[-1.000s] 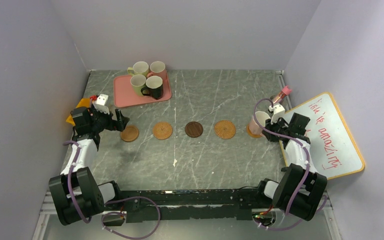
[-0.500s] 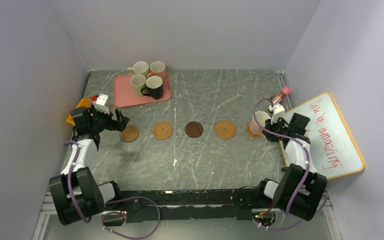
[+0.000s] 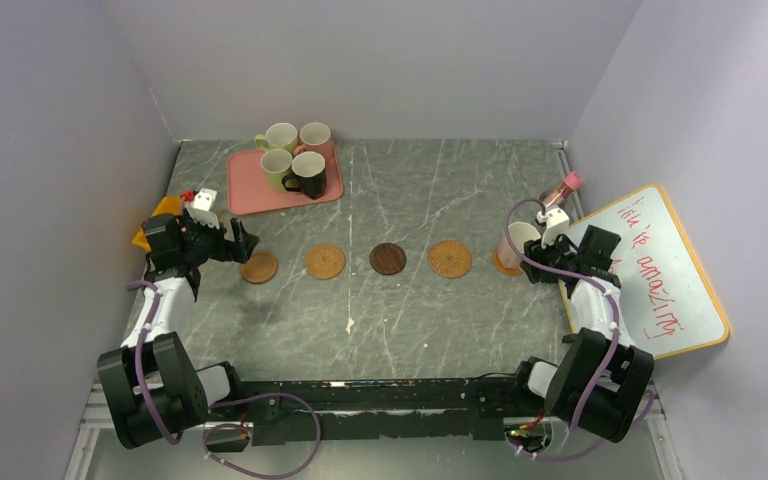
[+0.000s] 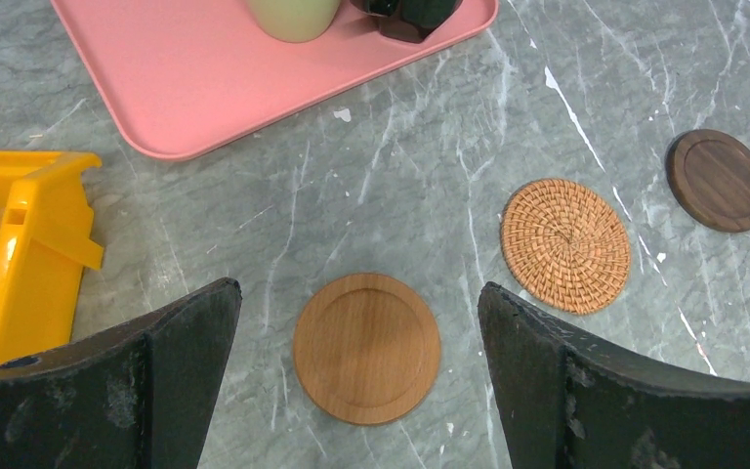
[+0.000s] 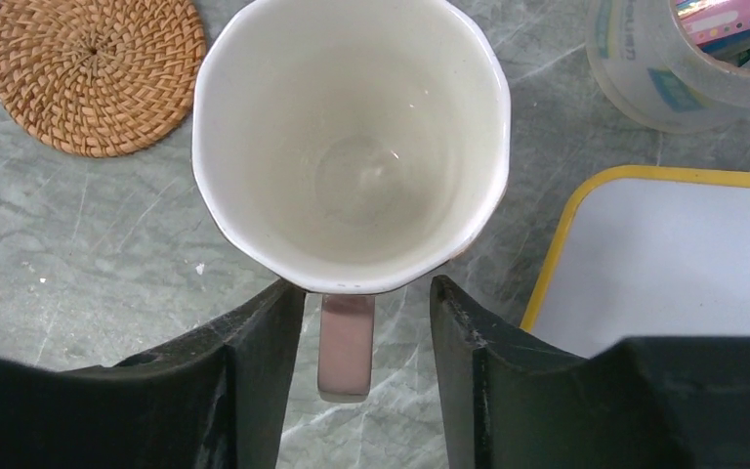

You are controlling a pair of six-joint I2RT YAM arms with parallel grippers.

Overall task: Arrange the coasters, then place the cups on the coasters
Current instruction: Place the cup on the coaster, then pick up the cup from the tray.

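Tools hang released: right tool (image 5: 363, 293) straddling pink cup (image 5: 352, 147) handle, left tool (image 4: 358, 293) over coaster (image 4: 367, 349).

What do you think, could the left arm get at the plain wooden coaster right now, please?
Probably yes: the left end effector hangs open above the plain wooden coaster, nothing lies between, and the neighbouring woven coaster sits apart.

The left arm (image 3: 160, 305) rises from its base and reaches forward on the robot's left side, with the wrist bent in toward the middle. The left gripper (image 4: 361, 293) points inward, more level than down, with its jaws spread wide. The right arm (image 3: 592, 300) reaches forward on the right side, wrist turned inward. The right gripper (image 5: 366, 293) sits low, its jaws partly apart and narrower than the left's.
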